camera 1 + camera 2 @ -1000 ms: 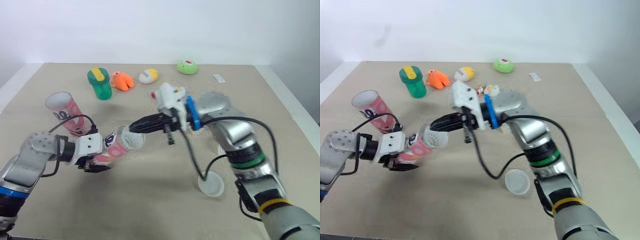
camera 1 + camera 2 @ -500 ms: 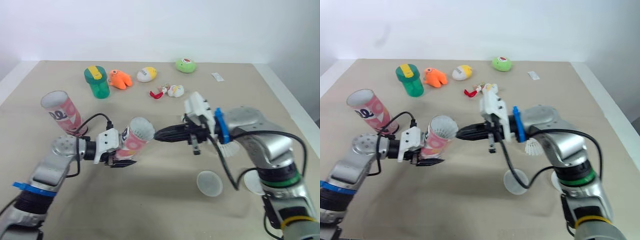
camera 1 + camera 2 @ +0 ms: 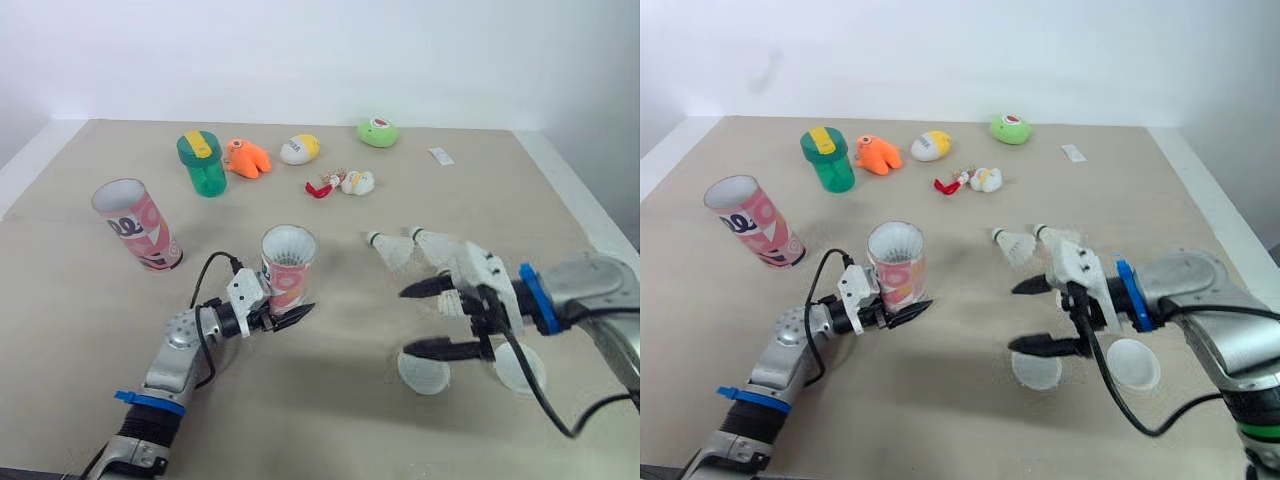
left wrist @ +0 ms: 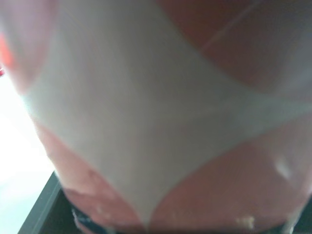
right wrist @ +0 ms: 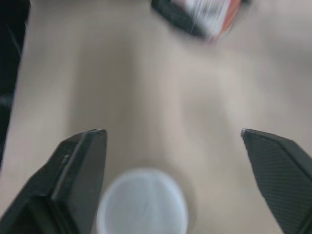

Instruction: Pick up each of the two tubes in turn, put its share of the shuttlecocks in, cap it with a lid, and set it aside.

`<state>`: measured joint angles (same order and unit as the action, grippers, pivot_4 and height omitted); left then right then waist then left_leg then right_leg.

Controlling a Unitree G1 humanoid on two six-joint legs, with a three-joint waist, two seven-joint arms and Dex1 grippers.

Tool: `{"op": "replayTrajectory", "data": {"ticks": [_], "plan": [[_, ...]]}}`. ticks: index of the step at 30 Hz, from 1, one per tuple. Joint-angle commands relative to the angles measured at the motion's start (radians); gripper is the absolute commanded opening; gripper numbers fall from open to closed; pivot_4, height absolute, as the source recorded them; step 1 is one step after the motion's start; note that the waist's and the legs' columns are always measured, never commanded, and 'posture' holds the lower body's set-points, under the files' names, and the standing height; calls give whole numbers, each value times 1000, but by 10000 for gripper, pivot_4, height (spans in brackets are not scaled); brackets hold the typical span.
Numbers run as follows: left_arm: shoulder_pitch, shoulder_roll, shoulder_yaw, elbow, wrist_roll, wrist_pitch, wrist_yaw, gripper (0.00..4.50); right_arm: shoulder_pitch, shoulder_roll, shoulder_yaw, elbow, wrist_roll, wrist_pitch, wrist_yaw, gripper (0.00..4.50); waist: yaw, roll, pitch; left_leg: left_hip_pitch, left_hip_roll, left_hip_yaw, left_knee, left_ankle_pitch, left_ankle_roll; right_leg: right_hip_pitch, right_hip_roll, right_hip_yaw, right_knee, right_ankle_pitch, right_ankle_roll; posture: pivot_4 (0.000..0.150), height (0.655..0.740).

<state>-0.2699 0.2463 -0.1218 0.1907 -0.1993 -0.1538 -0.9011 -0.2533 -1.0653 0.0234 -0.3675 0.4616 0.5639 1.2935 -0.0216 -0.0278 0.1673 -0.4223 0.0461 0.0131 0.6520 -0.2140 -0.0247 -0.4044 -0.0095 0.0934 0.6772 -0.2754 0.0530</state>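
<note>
The tube [image 3: 288, 268] was held upright, mouth up, clamped low in the left pincer [image 3: 282, 308], probably steadied for capping. Right of the tube, the right pincer [image 3: 405, 320] hung spread wide over a lid [image 3: 425, 373], apparently lining up to take it. Three loose shuttlecocks [image 3: 392, 250] also lay right of the tube.

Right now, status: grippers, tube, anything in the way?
Left gripper shut on pink tube, upright. Right gripper open over a lid. Second lid beside it; three shuttlecocks loose on table.
</note>
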Motion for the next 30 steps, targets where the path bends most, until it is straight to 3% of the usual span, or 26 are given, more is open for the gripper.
{"op": "replayTrajectory", "data": {"ticks": [1, 12, 15, 22, 26, 30], "plan": [[30, -24, -34, 56, 8, -9, 4, 33214, 11, 8, 13, 39, -66, -106, -3, 44697, 0, 2, -1, 0, 0, 1, 1, 0, 0, 0, 0, 1, 0, 1, 1, 1500, 7400], [45, -47, -33, 114, 13, -32, 11, 33214, 1, 107, 150, 227, -255, -313, -33, 44697, -2, 11, -7, 15, 0, 12, 0, 0, 0, 12, 0, 12, -4, 4, 6, 1500, 7400], [51, -44, -31, 112, 10, -28, 13, 33214, 2, 113, 150, 230, -258, -316, -27, 36601, -2, 12, -8, 16, 0, 12, 0, 0, 0, 14, 0, 12, -7, 4, 5, 1500, 7400], [57, -43, -28, 100, 9, -25, 21, 33214, 15, 101, 144, 224, -252, -307, -13, 1298, -3, 12, -10, 16, 0, 14, 0, -1, 0, 15, 0, 15, -11, 5, 5, 1500, 7400], [54, -45, -29, 105, 10, -26, 21, 33214, 6, 90, 135, 209, -241, -292, 5, 518, -3, 13, -11, 16, 0, 14, 0, -1, 0, 15, 0, 15, -11, 5, 5, 1500, 7400], [45, -44, -26, 117, 11, -30, 19, 33214, -148, 122, 72, 99, -73, -101, 4, 518, -4, 15, -11, 16, 0, 15, 0, -1, 0, 14, 0, 16, -11, 5, 5, 1500, 7400]]}}
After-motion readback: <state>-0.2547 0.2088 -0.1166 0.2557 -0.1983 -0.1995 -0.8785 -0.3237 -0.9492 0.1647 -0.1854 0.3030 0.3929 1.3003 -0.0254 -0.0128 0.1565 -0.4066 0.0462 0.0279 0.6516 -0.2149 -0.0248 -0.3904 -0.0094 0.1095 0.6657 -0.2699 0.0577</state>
